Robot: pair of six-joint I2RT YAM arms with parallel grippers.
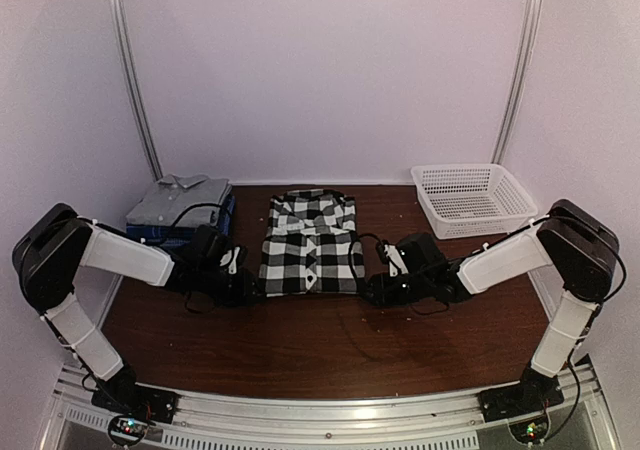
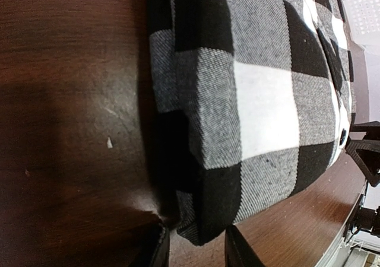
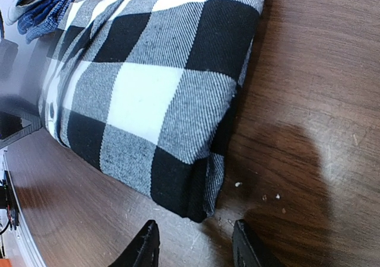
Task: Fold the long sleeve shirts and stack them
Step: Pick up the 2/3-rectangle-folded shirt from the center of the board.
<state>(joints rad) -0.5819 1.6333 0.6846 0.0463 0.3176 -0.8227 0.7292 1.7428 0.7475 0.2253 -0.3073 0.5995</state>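
Plaid shirt [image 1: 311,242]: the black-and-white checked shirt is lying folded into a neat rectangle at the middle of the table, collar pointing to the back wall and buttoned front facing up.
Table [image 1: 330,345]: the dark wooden top is carrying the shirt, the stack and the basket; small pale crumbs are showing on the wood near the shirt's near corners.
Left gripper [image 2: 196,252]: it is hanging low at the shirt's near left corner, with its jaws standing apart. The folded corner is reaching just in between the two dark fingertips [image 2: 237,249], and the cloth is not being pinched.
Right gripper [image 3: 196,249]: it is sitting low at the shirt's near right corner, jaws parted and nothing in them. The thick folded corner is lying just in front of the fingertips [image 3: 145,246], on the wood.
Grey shirt [image 1: 178,197]: it is resting folded, collar up, on top of the stack at the back left of the table, well apart from the plaid one.
Dark blue shirt [image 1: 226,208]: it is peeking out under the grey one, along the stack's edge.
Basket [image 1: 472,198]: the white mesh basket is standing at the back right.
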